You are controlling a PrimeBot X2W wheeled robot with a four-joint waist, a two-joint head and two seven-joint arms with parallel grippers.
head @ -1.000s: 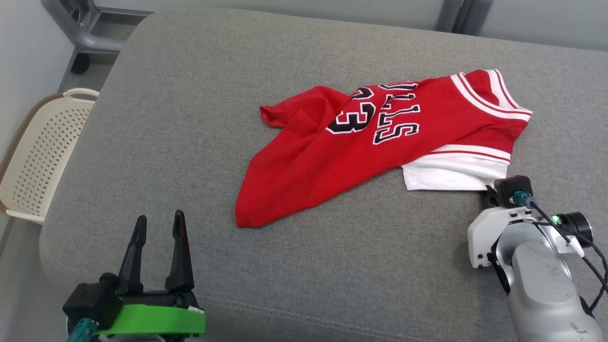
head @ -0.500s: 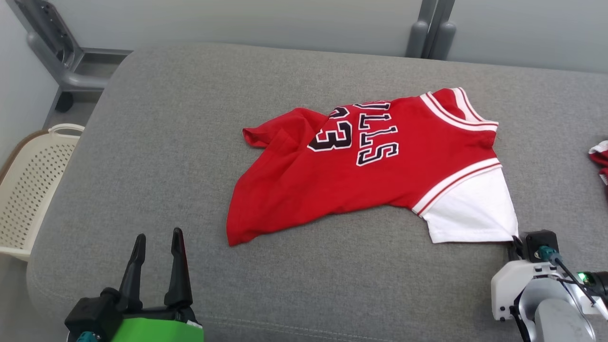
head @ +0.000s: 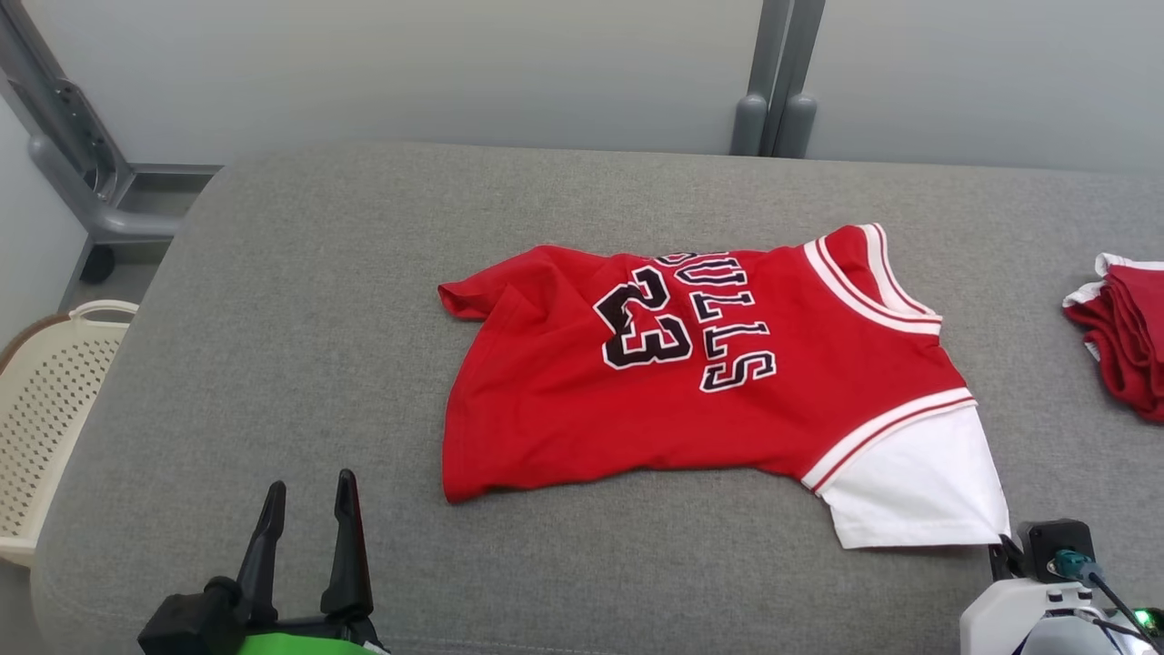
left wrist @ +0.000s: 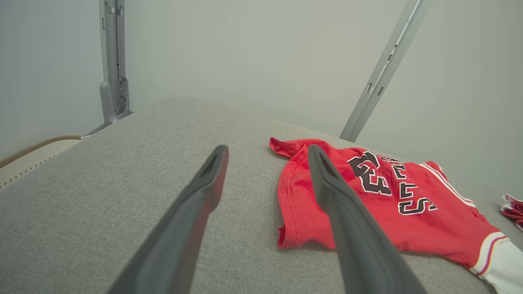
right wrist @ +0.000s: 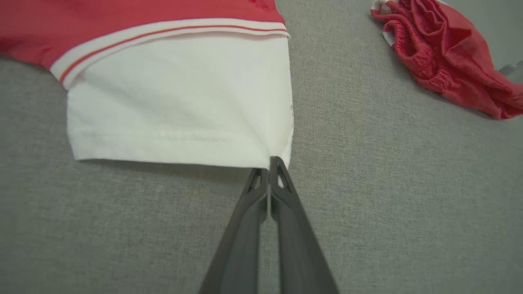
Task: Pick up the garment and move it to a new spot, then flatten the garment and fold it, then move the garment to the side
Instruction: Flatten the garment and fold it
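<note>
— Since a second ago the red shirt (head: 691,382) has been pulled out flatter, see? Its white sleeve (head: 914,491) was tucked up short, and now it lies long and smooth. The whole picture slid too, because the robot looked up.

— Who pulled it?

— The right claw (right wrist: 269,163). It is pinched tight on the near corner of that sleeve. The left claw (head: 311,482) is spread wide with nothing in it, low at the near left, apart from the shirt.

— Where is the shirt?

— Lying in the middle of the gray cushion (head: 273,318), number side up.

— Flat enough to fold?

— Not yet, I think. The far left corner is curled over and the bottom edge is wavy. I would keep the pull low and slow, so the sleeve slides and does not lift. Then the left claw could take the near left corner of the hem (left wrist: 286,243) and tug the other way.

— Why look at the wrist views?

— The right wrist view shows the pinch up close: both fingers (right wrist: 282,192) together on just the tip of the sleeve. From the head, the arm half hides that spot. The left wrist view shows the hem corner seeming to lift a little, an easy place to grab. The head view shows the whole shirt, a red pile (head: 1123,350) at the right and a basket (head: 45,409) past the left edge.
</note>
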